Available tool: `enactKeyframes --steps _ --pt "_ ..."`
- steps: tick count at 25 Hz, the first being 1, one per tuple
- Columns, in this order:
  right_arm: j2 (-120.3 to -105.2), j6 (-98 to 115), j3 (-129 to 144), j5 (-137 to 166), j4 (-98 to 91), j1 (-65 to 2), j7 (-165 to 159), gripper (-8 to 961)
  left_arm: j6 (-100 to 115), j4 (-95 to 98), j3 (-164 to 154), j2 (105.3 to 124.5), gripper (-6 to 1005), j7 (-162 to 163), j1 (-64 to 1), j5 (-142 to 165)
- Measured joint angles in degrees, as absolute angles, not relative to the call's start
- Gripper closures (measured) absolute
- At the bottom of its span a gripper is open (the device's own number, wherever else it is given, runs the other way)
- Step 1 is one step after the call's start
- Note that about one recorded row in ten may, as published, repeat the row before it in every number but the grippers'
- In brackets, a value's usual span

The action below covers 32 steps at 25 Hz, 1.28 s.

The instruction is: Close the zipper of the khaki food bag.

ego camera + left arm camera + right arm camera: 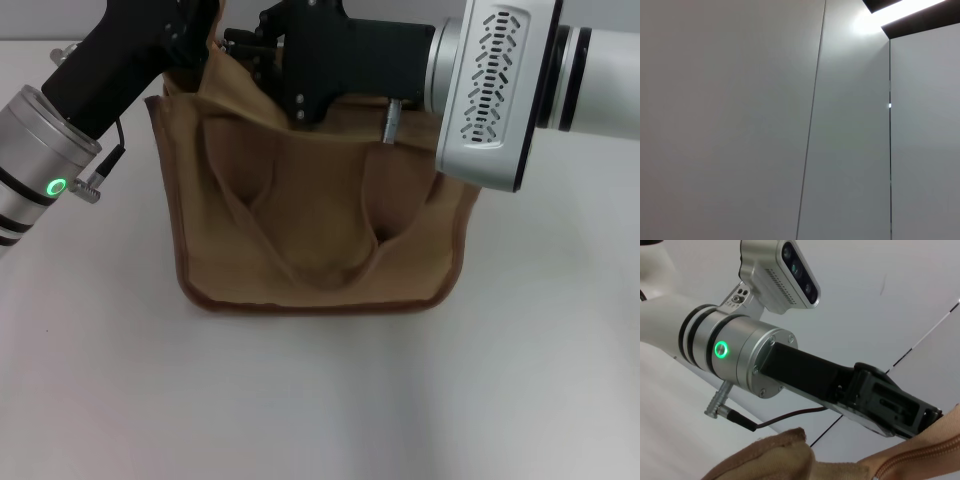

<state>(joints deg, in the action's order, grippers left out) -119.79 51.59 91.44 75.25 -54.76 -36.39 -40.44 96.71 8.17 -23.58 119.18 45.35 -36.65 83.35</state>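
The head camera looks forward and down from above onto the white desk (320, 400), with the khaki food bag (320, 230) near the middle and both arms crowding the upper edge close to the lens. The left wrist camera faces away from the desk entirely, taking in only pale wall panels (730, 120) and a strip of light. The right wrist camera sits very close to the bag's top, looking across it at the left pincer (890, 405) (its zipper (920, 460) fills a corner); it shares that arm and bag with the head view.
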Motion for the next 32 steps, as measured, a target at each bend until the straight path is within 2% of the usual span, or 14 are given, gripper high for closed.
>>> enactKeyframes --steps 32 --pt "-119.71 49.29 92.28 76.04 -59.26 -30.99 -41.1 947 91.39 6.94 -17.18 119.08 977 43.59 -34.39 82.65"
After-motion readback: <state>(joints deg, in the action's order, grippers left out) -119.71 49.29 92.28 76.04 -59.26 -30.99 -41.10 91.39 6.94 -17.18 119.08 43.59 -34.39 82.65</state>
